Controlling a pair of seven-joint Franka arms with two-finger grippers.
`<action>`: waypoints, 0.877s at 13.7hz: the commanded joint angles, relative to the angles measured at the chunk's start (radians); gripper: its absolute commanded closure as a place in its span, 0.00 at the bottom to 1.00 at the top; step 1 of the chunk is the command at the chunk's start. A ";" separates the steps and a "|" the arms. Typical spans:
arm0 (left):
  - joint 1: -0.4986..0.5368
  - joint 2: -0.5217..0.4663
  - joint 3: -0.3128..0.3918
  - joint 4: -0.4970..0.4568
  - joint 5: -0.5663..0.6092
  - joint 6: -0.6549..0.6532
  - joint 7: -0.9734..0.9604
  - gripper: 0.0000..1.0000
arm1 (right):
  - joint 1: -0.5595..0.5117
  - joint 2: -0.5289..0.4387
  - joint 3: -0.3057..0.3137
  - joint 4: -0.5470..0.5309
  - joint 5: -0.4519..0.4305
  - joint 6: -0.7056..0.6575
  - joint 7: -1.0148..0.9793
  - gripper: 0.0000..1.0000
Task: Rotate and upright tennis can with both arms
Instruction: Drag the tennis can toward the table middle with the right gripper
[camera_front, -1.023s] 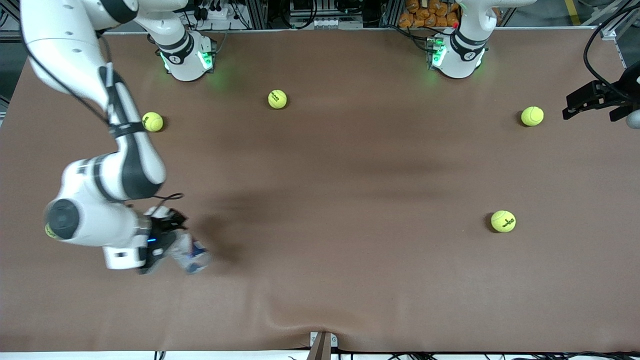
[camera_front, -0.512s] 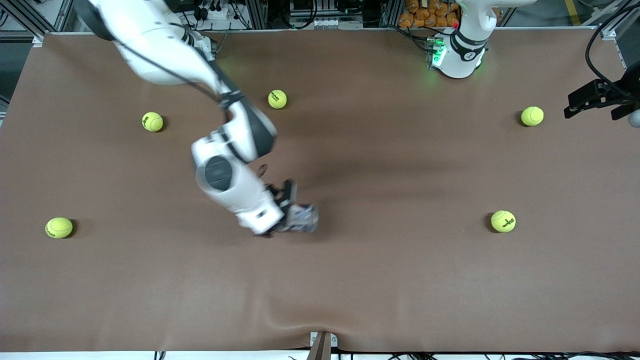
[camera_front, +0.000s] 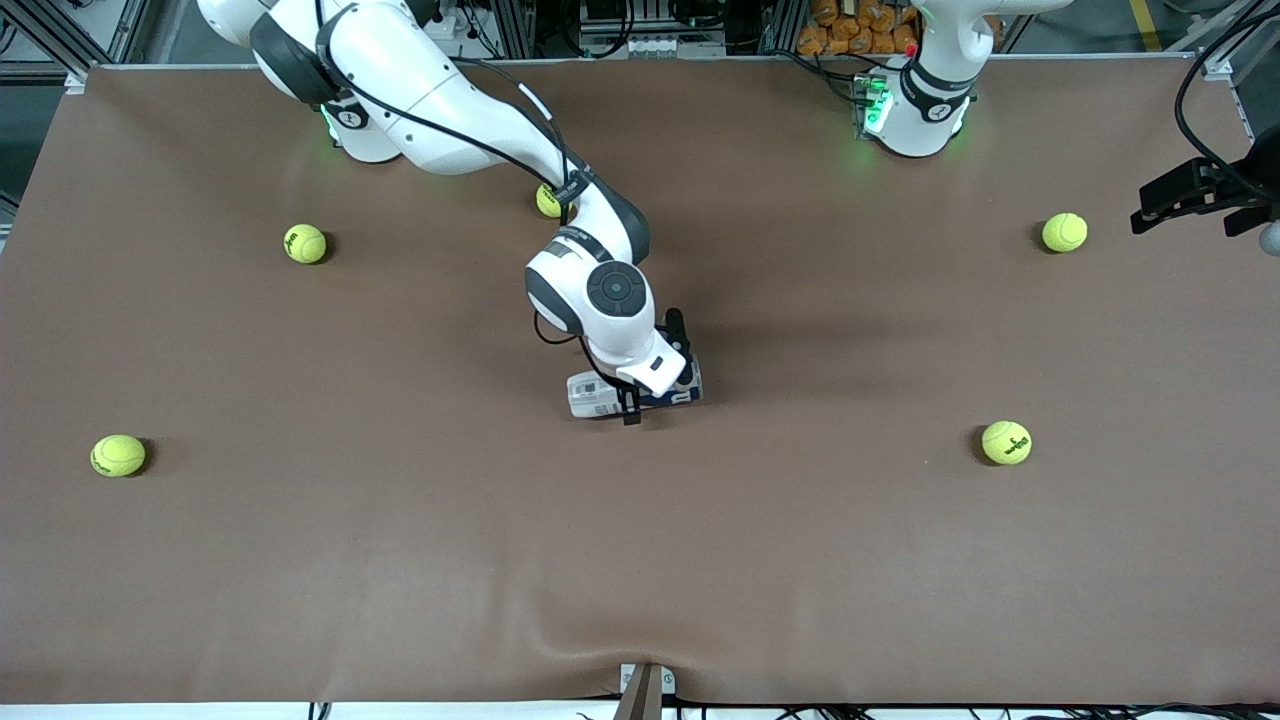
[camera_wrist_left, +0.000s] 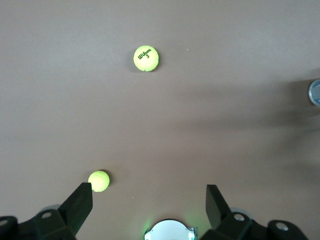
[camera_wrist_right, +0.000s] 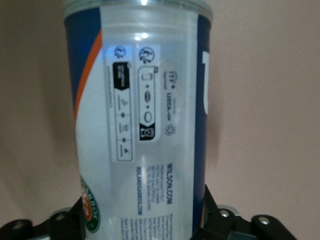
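The tennis can (camera_front: 632, 393) lies on its side near the middle of the table (camera_front: 800, 560), its long axis running along the table from the right arm's end toward the left arm's end. The right gripper (camera_front: 655, 385) has set it down here, and its fingers are opening around the can's body near the navy end. In the right wrist view the can (camera_wrist_right: 142, 125) fills the space between the dark fingers (camera_wrist_right: 67, 222), label and printed text facing the camera, but the grasp is being let go.

As for progress, I judge the can to be laid down and sitting centrally where both arms could reach it, but it is not yet upright: it is horizontal, so the turn and the standing up are still to do.

The left gripper (camera_front: 1195, 195) waits in the air over the table's edge at the left arm's end, well apart from the can. Its own wrist view shows its fingers (camera_wrist_left: 80, 202) spread wide with nothing between them, looking down on two tennis balls (camera_wrist_left: 146, 58) on the bare cloth.

Other balls (camera_front: 1006, 442) lie scattered about the table, none touching the can.
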 joint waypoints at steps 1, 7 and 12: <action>0.013 0.025 -0.003 0.009 0.004 -0.017 0.020 0.00 | -0.014 -0.027 -0.001 0.018 -0.018 -0.012 0.023 0.00; 0.013 0.068 -0.004 0.012 -0.049 -0.050 0.023 0.00 | -0.080 -0.217 0.017 0.062 0.214 -0.268 0.028 0.00; 0.014 0.131 -0.004 0.009 -0.223 -0.051 0.023 0.00 | -0.276 -0.339 0.011 0.057 0.225 -0.399 0.099 0.00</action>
